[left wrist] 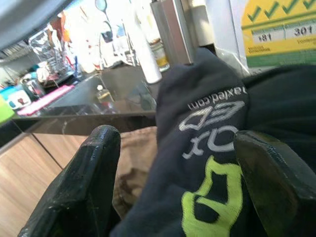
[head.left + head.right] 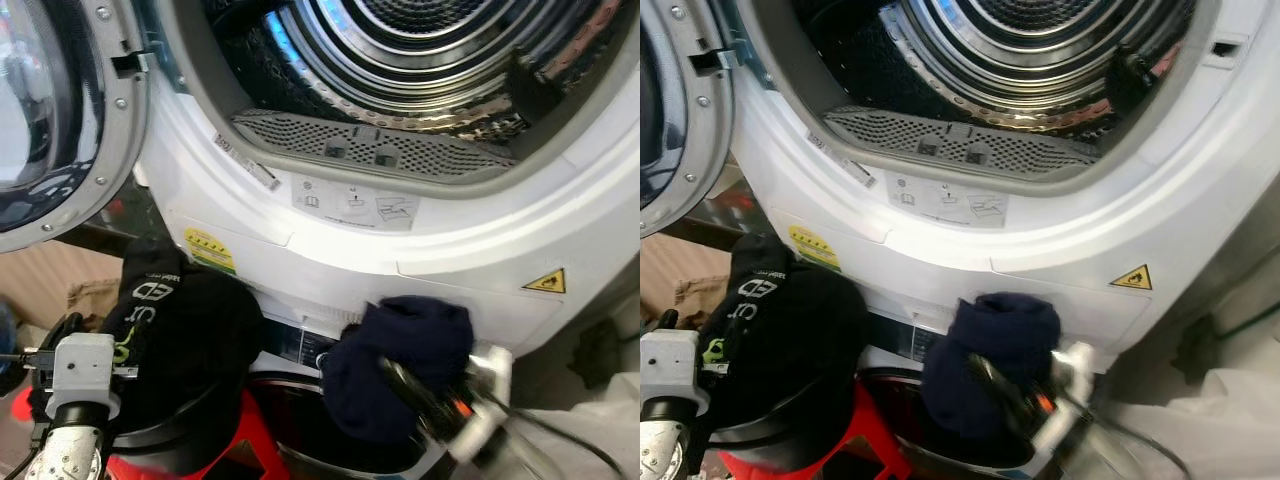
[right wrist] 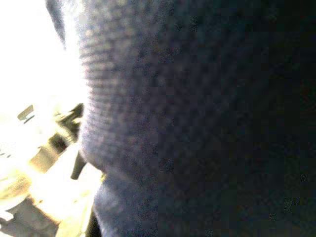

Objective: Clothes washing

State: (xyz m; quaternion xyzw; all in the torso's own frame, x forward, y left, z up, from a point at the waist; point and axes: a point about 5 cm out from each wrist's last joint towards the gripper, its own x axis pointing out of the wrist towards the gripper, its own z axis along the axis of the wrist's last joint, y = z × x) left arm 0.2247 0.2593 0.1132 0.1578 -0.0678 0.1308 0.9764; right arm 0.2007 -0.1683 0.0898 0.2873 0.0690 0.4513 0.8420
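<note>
Two garments: navy cloth (image 2: 405,360) in the right gripper (image 2: 405,385), black cloth (image 2: 190,340) between the left gripper's (image 1: 173,187) parted fingers.
Drum (image 2: 420,60): above and far of both (right gripper nearer the opening).

I see a shiny metal drum (image 2: 420,40), a smooth glossy white plastic washer front (image 2: 330,240), and soft knitted dark blue cloth (image 2: 410,360).
</note>
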